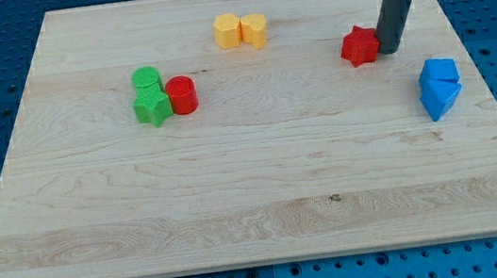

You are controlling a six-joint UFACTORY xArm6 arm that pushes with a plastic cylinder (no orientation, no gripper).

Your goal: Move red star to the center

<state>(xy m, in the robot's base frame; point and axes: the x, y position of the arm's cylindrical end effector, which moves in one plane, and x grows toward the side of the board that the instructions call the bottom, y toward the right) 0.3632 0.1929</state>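
The red star (pixel 360 46) lies on the wooden board (pixel 254 186), toward the view's upper right. My tip (pixel 388 50) is down on the board right against the star's right side. The dark rod rises from there toward the view's top edge.
Two blue blocks (pixel 439 86) sit together near the right edge, below my tip. Two yellow blocks (pixel 241 31) sit near the top middle. A green cylinder (pixel 145 78), a green star (pixel 151 106) and a red cylinder (pixel 181 95) cluster at the left.
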